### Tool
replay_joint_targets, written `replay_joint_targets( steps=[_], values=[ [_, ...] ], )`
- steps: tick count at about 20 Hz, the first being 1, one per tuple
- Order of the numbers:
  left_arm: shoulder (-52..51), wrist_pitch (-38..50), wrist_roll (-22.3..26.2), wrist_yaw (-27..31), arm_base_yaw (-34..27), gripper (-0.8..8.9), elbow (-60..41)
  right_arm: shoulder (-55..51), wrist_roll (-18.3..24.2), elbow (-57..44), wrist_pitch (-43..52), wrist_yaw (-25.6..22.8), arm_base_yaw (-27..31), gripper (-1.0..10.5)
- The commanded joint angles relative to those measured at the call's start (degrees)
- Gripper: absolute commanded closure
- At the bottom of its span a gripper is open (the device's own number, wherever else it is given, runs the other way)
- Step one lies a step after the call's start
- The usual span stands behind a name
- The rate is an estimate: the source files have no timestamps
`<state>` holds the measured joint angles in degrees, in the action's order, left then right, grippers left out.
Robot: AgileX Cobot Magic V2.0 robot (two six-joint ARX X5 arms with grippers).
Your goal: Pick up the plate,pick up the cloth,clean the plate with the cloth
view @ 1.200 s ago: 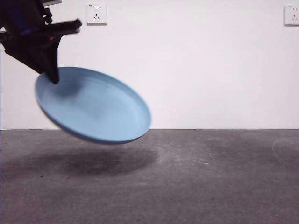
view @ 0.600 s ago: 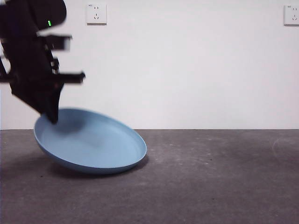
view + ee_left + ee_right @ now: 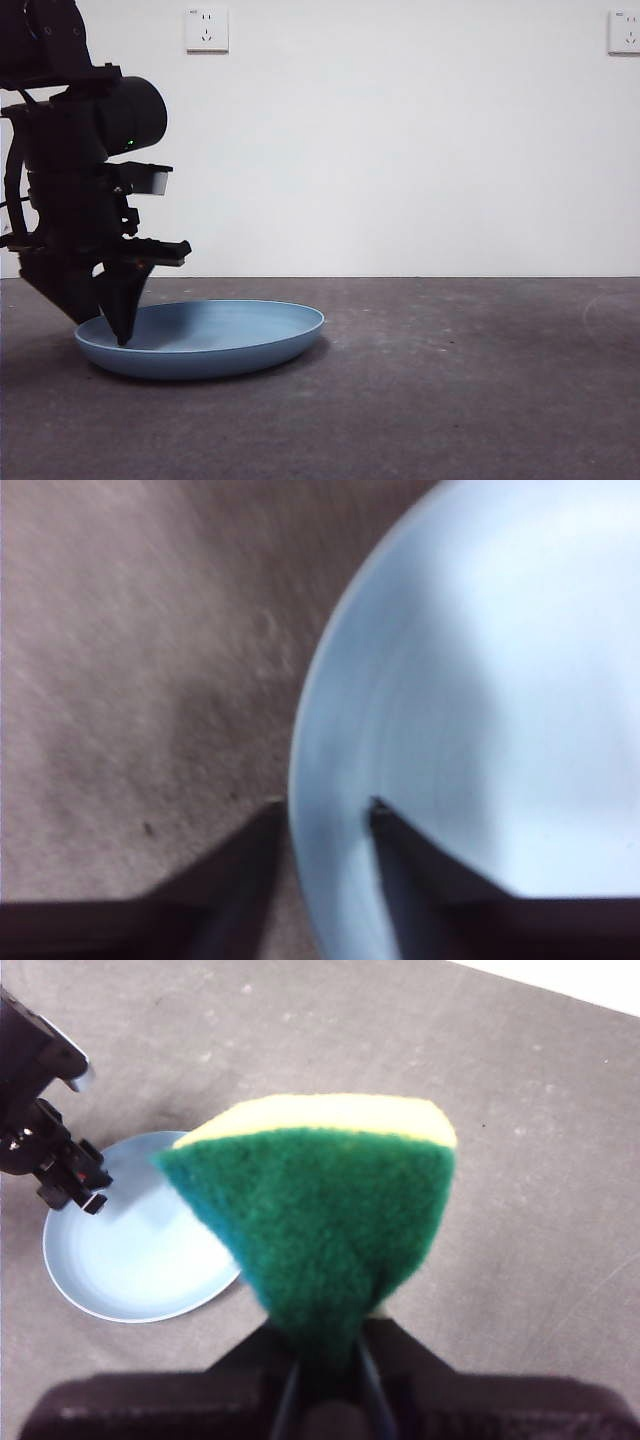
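Front view first: the plate [image 3: 215,335] lies flat on the grey table [image 3: 450,380], over on the left side of the picture, and the left gripper [image 3: 120,325] stands tall and dark above its left rim, tips pointing down onto the edge. Left wrist view shows it close: the two black jaws straddle the pale blue rim [image 3: 325,820], one outside over the table, one inside the dish, opening to let go of the rim between them. Now the right wrist view, and the right gripper [image 3: 325,1360] is well up above the table, jaws pinched tight on the cloth [image 3: 320,1210], a sponge with its green scouring face toward the camera and a strip of yellow foam along the far edge. Beneath it and off to one side, the plate shows small on the table with the left arm [image 3: 45,1120] at its rim. Two wall sockets [image 3: 206,29] sit high on the white wall behind
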<state>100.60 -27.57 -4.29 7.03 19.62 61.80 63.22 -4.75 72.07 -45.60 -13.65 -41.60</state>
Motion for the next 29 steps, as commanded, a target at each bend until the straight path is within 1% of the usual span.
replay_joint_targets(
  steps=[1, 4, 6, 8, 11, 13, 14, 15, 16, 17, 18, 21, 22, 25, 26, 27, 29],
  values=[
    [-1.4, 0.1, -0.7, 0.3, 0.2, 4.55, -0.6, 1.7, 0.3, -0.5, 0.2, -0.2, 0.0, 9.6],
    [-6.3, -0.5, -0.7, 0.1, 0.4, 4.56, -0.6, 5.6, 0.3, -0.5, 0.2, -0.2, 0.0, 9.6],
    [-11.2, -1.8, -2.0, -0.1, 0.9, 4.57, -0.6, 9.3, 0.3, -0.5, 0.3, -0.2, 0.4, 9.6],
    [-17.1, -3.3, -2.2, -0.8, 1.7, 4.58, -0.6, 13.8, 0.3, -0.5, 1.0, 0.1, 1.2, 9.6],
    [-26.1, -5.8, -3.5, -5.6, 3.8, 4.59, -0.6, 21.2, 0.2, -0.5, 3.4, 0.3, 3.7, 9.6],
    [-31.2, -6.8, -4.6, -6.1, 5.5, 4.59, -0.6, 25.9, 0.2, -0.5, 5.5, 0.4, 5.9, 9.6],
    [-33.4, -7.0, -4.6, -6.1, 6.4, 4.59, -0.6, 28.6, 0.2, -0.5, 6.6, 1.9, 7.3, 9.6],
    [-35.1, -7.3, -4.6, -6.0, 7.2, 4.59, -0.6, 30.4, 0.1, -0.5, 7.1, 4.4, 8.6, 9.6],
    [-36.8, -7.7, -4.7, -6.0, 7.9, 4.59, -0.6, 32.8, 0.0, -0.5, 7.5, 9.5, 10.3, 9.6],
    [-37.9, -8.2, -4.7, -6.0, 8.4, 4.59, -0.6, 34.6, -0.3, -0.5, 7.7, 12.4, 11.3, 9.6],
    [-38.4, -8.9, -4.7, -5.9, 8.7, 4.59, -0.6, 35.9, -0.3, -0.5, 8.0, 13.6, 12.1, 9.6],
    [-38.5, -11.4, -4.7, -5.9, 8.9, 4.59, -0.6, 39.8, -0.3, -0.5, 8.5, 13.7, 13.8, 9.6],
    [-38.5, -11.8, -4.7, -5.8, 8.9, 4.59, -0.6, 40.9, -0.3, -0.5, 8.5, 13.8, 14.2, 9.4],
    [-38.5, -11.9, -4.7, -5.6, 8.9, 4.59, -0.6, 43.0, -0.4, -0.5, 8.5, 13.8, 14.6, 9.3],
    [-38.5, -12.0, -4.7, -5.6, 8.9, 4.59, -0.6, 43.0, -0.3, -0.5, 8.4, 13.8, 14.6, 8.9],
    [-38.5, -12.0, -4.7, -5.6, 8.9, 4.59, -0.6, 43.0, -0.3, -0.5, 8.5, 13.8, 14.6, 7.7],
    [-38.4, -12.0, -4.7, -5.6, 8.9, 4.59, -0.6, 43.0, -0.4, -0.5, 8.2, 13.7, 14.6, 4.5]
  ],
)
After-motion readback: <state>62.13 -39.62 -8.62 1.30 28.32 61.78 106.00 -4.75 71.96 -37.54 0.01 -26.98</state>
